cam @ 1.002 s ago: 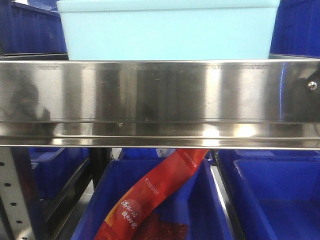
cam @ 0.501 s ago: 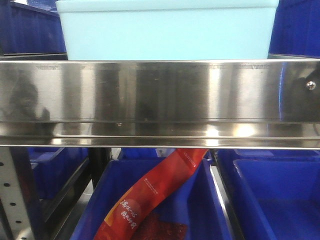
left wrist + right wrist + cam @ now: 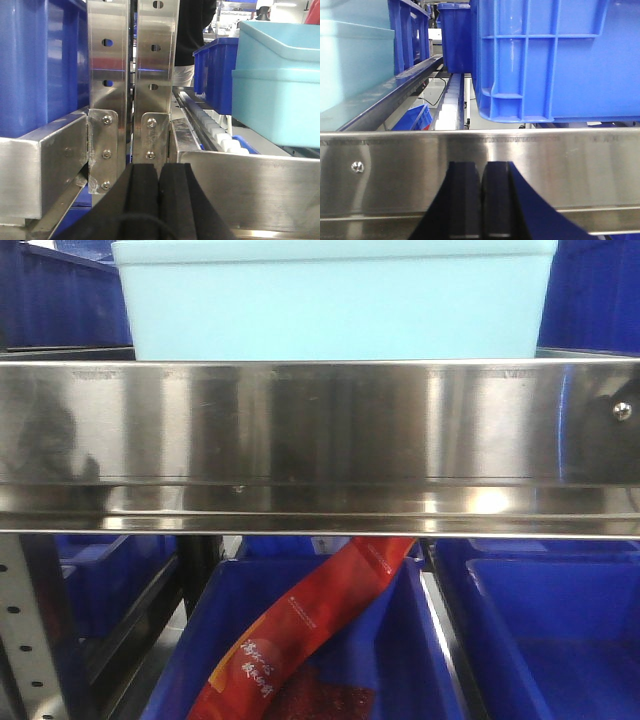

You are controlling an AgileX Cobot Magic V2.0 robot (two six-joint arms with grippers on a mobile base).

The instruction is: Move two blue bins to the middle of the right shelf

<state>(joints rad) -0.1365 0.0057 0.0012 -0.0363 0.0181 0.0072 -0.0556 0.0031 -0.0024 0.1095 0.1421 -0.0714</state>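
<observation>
Pale cyan bin (image 3: 335,300), plain sides. Brushed-steel shelf rail (image 3: 320,440). Royal-blue crates (image 3: 310,640), red packet (image 3: 300,625) with white lettering. Black end effector pads (image 3: 160,200).

front: level, close on the rail (image 3: 320,425)
left wrist: along rollers (image 3: 212,129), near upright (image 3: 156,75)
right wrist: probably same rail, from outside

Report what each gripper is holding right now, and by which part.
Nothing is held. The left gripper and right gripper each have their black pads pressed together, empty, facing the shiny steel shelf rail; the pale light-blue plastic bin sits ungripped.
</observation>
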